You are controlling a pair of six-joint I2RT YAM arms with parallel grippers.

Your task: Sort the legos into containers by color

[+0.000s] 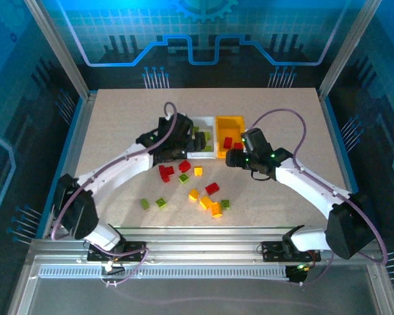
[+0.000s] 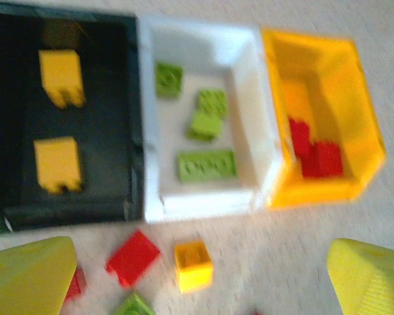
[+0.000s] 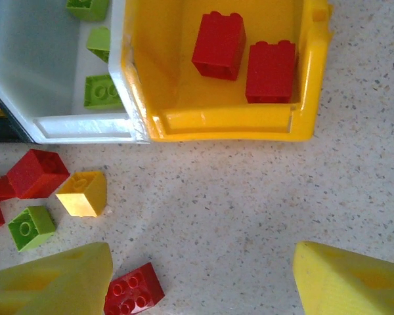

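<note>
The right hand (image 3: 203, 275) stands open with nothing between its yellow fingers (image 3: 52, 285). It hovers over bare table (image 3: 249, 197) on the near side of the white bin (image 3: 85, 125) and a little to its right, with a red brick (image 3: 133, 291) lying just beside one finger. The left hand (image 2: 200, 298) is likewise spread wide and empty, poised at the near side of the white bin above a loose yellow brick (image 2: 193, 265). The white bin is the middle of three joined containers and holds four green bricks (image 2: 207, 165). The black bin (image 2: 111, 131), touching its left wall, holds two yellow bricks (image 2: 57, 164). The yellow bin (image 3: 223, 121), touching its right wall, holds two red bricks (image 3: 218, 44). The other legos (image 1: 197, 193), red, yellow-orange and green, lie scattered on the table on the near side of the white bin, between the two arms. Beyond the white bin, open table runs to the far edge. Broad open stretches also reach left and right of the row to the side edges, where metal frame posts (image 1: 59, 49) rise at the corners.
</note>
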